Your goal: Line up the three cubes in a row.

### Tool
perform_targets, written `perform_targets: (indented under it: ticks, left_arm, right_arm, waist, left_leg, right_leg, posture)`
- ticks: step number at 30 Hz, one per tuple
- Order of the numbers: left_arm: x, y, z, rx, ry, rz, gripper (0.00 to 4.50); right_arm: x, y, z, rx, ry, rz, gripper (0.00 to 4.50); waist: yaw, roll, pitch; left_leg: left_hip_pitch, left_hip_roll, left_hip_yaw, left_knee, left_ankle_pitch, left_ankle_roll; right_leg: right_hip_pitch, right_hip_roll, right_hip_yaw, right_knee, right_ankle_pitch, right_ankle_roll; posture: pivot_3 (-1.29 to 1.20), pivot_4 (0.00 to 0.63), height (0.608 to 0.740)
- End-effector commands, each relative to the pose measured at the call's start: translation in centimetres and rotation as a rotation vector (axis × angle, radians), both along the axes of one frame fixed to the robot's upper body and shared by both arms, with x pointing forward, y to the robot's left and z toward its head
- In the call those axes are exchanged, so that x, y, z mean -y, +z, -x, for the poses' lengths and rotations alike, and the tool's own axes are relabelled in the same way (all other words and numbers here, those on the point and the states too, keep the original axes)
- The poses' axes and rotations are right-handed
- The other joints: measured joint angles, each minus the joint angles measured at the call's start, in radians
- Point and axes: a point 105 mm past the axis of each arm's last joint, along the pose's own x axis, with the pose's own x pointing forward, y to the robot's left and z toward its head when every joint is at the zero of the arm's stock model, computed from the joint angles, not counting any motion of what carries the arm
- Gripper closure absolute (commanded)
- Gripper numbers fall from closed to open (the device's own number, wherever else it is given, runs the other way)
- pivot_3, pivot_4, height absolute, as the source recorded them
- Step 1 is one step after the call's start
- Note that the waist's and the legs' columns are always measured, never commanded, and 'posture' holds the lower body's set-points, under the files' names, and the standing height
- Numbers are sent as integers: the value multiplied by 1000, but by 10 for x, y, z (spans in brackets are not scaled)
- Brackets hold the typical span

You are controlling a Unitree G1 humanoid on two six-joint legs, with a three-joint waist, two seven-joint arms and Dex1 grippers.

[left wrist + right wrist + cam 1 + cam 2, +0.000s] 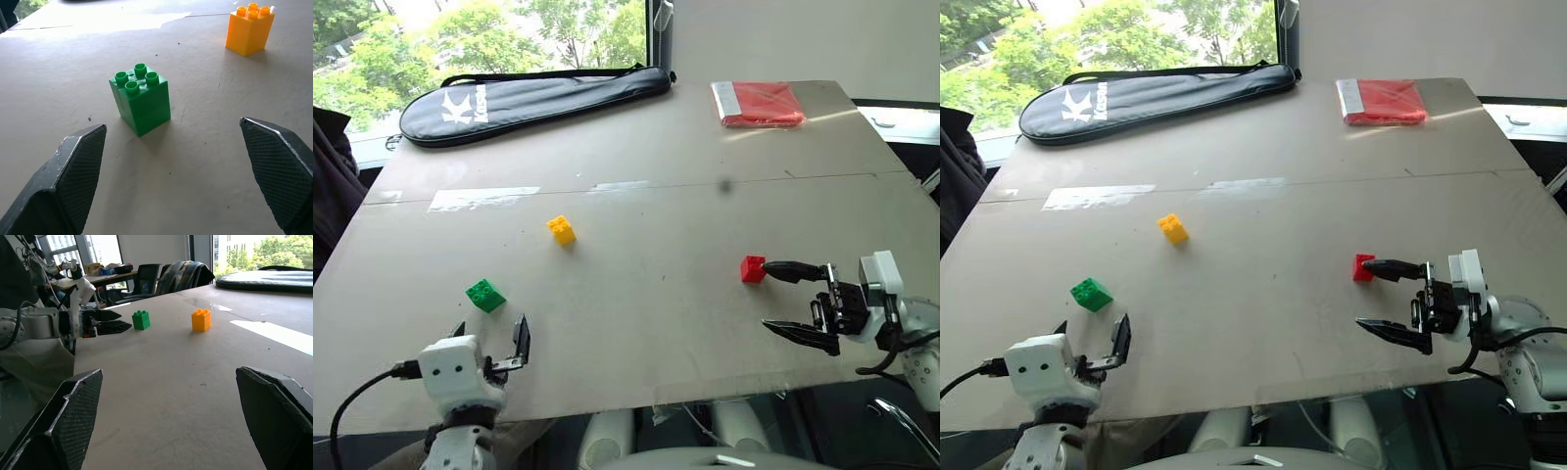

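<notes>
Both grippers gape empty; ease your left gripper (493, 343) toward green cube (485, 295) at twelve o'clock, straddling it squarely

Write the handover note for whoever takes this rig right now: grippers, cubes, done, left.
Left gripper: open, empty, at the near left edge of the grey tabletop, pointing at the small green studded plastic cube just ahead of it.
Right gripper: open, empty, turned sideways; its upper finger tip is right beside the small red plastic cube; contact cannot be told.
The small yellow studded plastic cube stands farther back, between the other two.
Done: nothing lined up; the cubes form a spread triangle.
Left: bring all three into one row.
</notes>
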Motion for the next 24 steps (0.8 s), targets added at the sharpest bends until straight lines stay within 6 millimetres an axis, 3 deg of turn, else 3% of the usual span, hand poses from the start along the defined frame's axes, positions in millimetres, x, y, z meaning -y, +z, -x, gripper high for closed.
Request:
perform_targets:
  ticks: [1, 7, 22, 24]
  left_arm:
    - [-10, 0, -8, -10, 60, -39, 0]
    - [-22, -5, -24, -23, 123, -31, 0]
    - [-26, -5, -43, -13, 182, 36, 0]
    - [-28, -4, -45, -5, 197, 49, 533]
  right_arm:
    - [-5, 16, -1, 53, 8, -35, 43]
    - [2, 17, -2, 85, -18, -16, 43]
    - [12, 9, 4, 126, -38, 46, 43]
    - [12, 8, 4, 126, -39, 45, 0]
  waist:
    - [-4, 0, 0]
    - [-5, 0, 0]
    - [-5, 0, 0]
    - [-5, 0, 0]
  left_leg:
    - [0, 0, 0, 0, 0, 0]
    - [0, 0, -1, 0, 0, 0]
    - [3, 1, -1, 0, 0, 0]
    - [2, 1, -1, 0, 0, 0]
  right_leg:
    - [0, 0, 0, 0, 0, 0]
    - [0, 0, -1, 0, 0, 0]
    - [2, 0, 0, 0, 0, 0]
    - [2, 0, 0, 0, 0, 0]
  posture:
    - [0, 150, 740]
    - [0, 150, 740]
    - [0, 150, 740]
    - [0, 150, 740]
